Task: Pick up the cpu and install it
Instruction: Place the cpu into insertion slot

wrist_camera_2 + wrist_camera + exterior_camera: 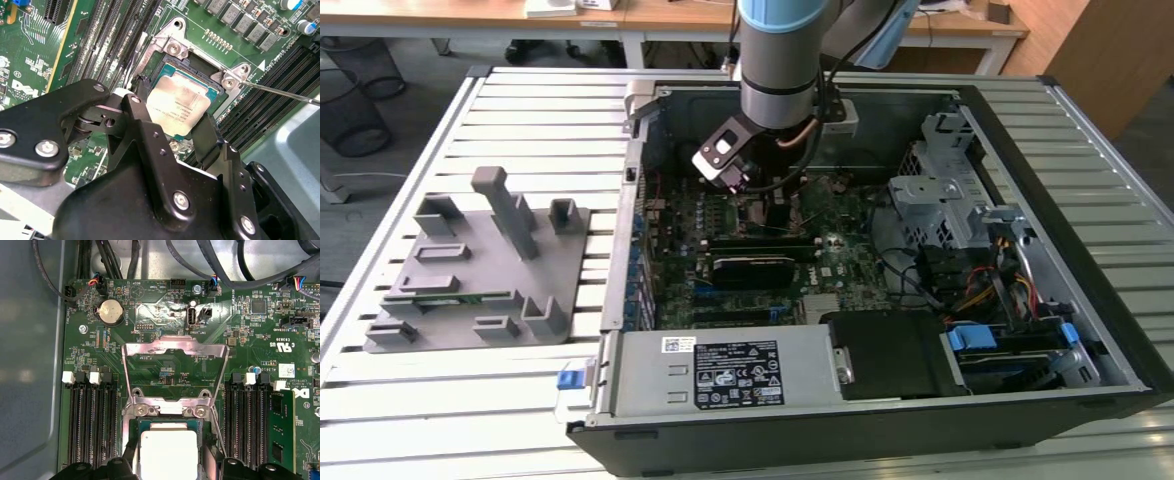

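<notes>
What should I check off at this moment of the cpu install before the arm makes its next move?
1. Silver metal load plate swung open off the dark socket: ok.
2. Thin steel retention lever out to the side, not across the socket: ok.
3. Flat square silvery-grey cpu lying within the socket's outline: ok.
4. Cpu fully seated and flat: cannot tell.
5. Black pincer straddling the cpu: ok.

The cpu (177, 107) is lying within the metal-framed socket (172, 47) on the green motherboard (30, 60). The black gripper (169, 114) is straddling it, with memory slots (115, 40) running alongside.
</notes>
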You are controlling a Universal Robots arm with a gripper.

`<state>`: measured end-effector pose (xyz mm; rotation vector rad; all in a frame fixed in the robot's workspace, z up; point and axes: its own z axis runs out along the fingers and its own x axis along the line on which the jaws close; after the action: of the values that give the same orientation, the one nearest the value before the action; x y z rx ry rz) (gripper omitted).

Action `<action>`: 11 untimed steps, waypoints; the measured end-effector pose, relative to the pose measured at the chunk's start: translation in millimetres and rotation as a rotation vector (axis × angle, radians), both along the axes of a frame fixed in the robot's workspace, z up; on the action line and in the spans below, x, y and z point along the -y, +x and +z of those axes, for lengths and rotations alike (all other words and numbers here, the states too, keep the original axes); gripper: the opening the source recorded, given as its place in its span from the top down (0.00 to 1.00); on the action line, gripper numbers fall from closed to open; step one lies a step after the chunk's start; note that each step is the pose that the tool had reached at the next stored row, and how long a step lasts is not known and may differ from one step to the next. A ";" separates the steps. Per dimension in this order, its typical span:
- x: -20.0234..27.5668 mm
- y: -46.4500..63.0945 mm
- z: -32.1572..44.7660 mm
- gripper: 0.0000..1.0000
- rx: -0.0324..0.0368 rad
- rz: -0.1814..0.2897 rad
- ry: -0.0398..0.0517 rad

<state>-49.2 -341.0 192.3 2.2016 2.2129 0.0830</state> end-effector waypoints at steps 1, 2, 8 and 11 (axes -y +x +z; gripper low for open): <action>0.0 0.0 0.0 0.38 0.0000 0.000 0.0000; 0.0 0.0 0.0 0.38 0.0000 0.000 0.0000; 0.0 -0.1 0.2 0.46 0.0000 0.000 0.0001; 0.0 -0.6 0.3 0.46 0.0001 0.000 0.0001</action>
<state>-49.9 -341.0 192.5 2.2017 2.2127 0.0832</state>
